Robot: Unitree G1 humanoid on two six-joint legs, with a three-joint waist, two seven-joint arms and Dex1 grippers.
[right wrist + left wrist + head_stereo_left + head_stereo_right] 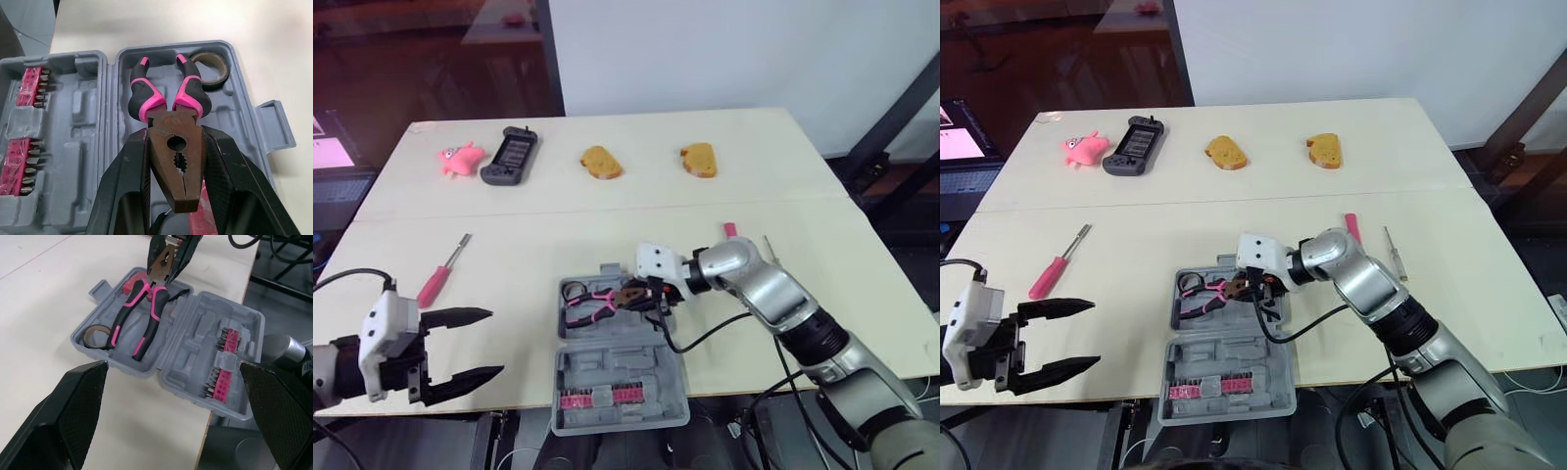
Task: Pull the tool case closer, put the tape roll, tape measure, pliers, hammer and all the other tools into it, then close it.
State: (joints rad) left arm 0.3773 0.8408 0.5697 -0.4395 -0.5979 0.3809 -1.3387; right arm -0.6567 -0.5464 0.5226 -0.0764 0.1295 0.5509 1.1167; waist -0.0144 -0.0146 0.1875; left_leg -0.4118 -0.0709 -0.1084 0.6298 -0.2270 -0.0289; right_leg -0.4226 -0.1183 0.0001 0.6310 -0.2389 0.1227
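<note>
Right gripper [639,294] clamped on the head of the pliers [144,313], over the far half of the open case [607,370]. Pliers' long axis runs crosswise, handles pointing left and apparently seated in the tray beside the tape roll [95,335]. Left gripper [494,343] wide open, empty, well left of the case.

Grey tool case [607,370] lies open; pink-handled pliers [597,302] slant handles-down into its far half, beside the tape roll [95,337]; a pink screwdriver [438,277] lies well left of the case
</note>
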